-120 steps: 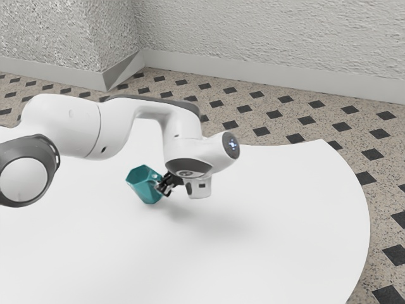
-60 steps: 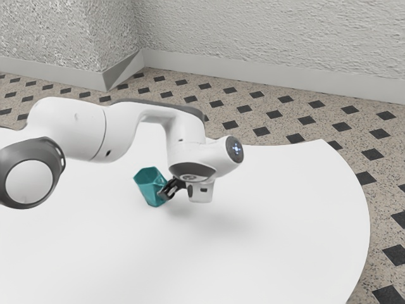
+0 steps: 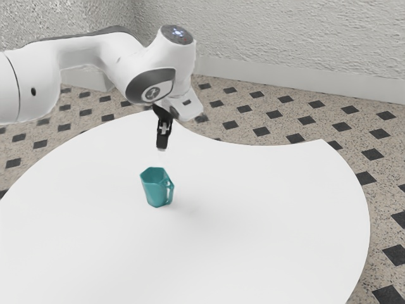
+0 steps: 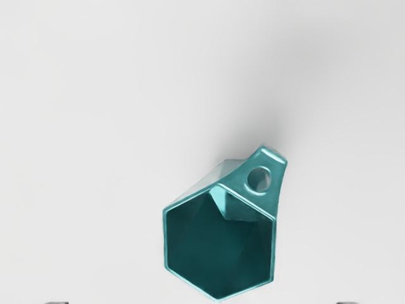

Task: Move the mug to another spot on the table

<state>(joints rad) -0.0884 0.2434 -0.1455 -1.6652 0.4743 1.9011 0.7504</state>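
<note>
Exterior view first: a round white table [image 3: 285, 221] takes up most of the room's near side, its curved edge sweeping across the far side and down the exterior view's right. Beyond that edge lies a speckled terrazzo floor [image 3: 304, 114] set with small black diamond tiles. The floor meets a pale baseboard [image 3: 285, 75] under rough, grey-white textured walls [image 3: 285, 31], which form a corner toward the upper left.

The white Franka arm [image 3: 76, 63] comes in from the exterior view's upper left and bends over the table's far edge. Its black gripper [image 3: 162, 145] points straight down and hangs in the air, clear of the tabletop.

A teal faceted mug [image 3: 156, 186] stands upright on the table, in from the far edge and well apart from the edge at the exterior view's right. It sits below the gripper with open air between them, touching neither finger. Its handle [image 3: 168, 187] faces the exterior view's right.

From the wrist view, the mug [image 4: 221, 244] is seen from above, its hexagonal mouth open and dark inside. Its pierced handle [image 4: 259, 179] juts from one facet, with bare white tabletop [image 4: 95, 95] all around. Two grey fingertips [image 4: 57, 302] stand far apart, one to either side of the mug, so the gripper is spread wide and holds nothing.
</note>
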